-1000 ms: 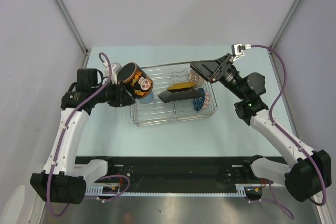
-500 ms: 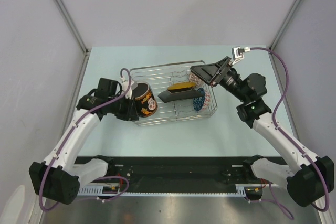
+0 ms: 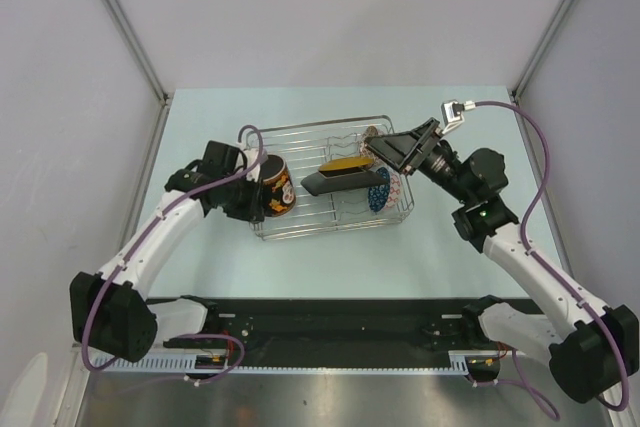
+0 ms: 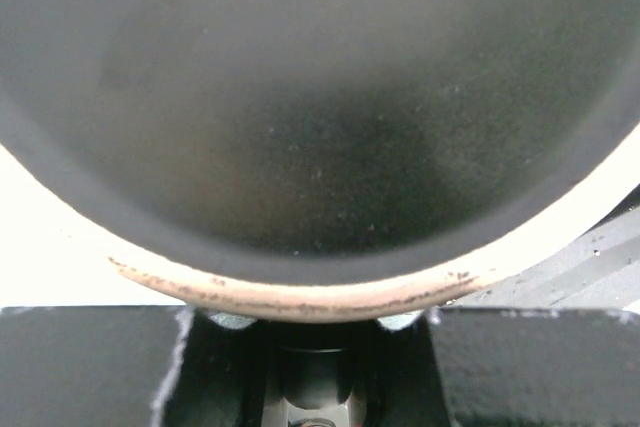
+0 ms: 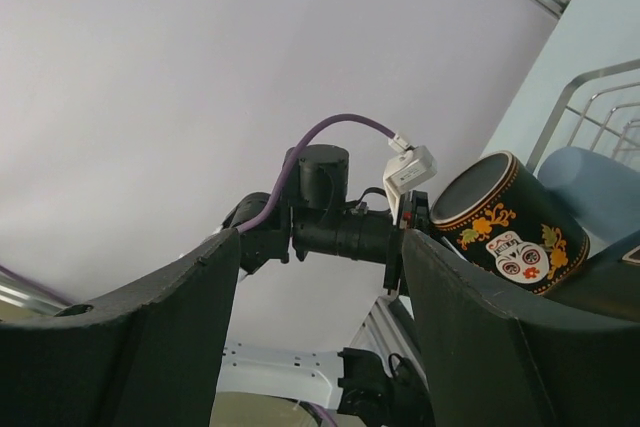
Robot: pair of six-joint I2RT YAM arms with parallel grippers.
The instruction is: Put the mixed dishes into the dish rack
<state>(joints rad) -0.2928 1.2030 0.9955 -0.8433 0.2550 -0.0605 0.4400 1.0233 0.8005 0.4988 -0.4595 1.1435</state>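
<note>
Dark skull-patterned mug (image 3: 277, 187) at silver wire dish rack's (image 3: 310, 213) left end, axis tilted, mouth facing outward, left gripper (image 3: 256, 185) clamping rim, right gripper (image 3: 386, 152) spread.

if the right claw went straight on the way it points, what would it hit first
Likely the left arm's black wrist, beside the dark skull-painted mug it holds; depth is unclear.

A pale blue-green table top (image 3: 460, 267) is seen, evenly lit, with only soft shadows cast on it. It is closed in by plain white walls: a back panel (image 3: 340, 17), a left panel (image 3: 60, 97) and a right panel (image 3: 600, 97). Silver struts (image 3: 125, 22) are set slanting where the panels meet. A black rail (image 3: 330, 317) is fixed along the near edge, and a brushed metal surface (image 3: 330, 402) is shown below it.
</note>
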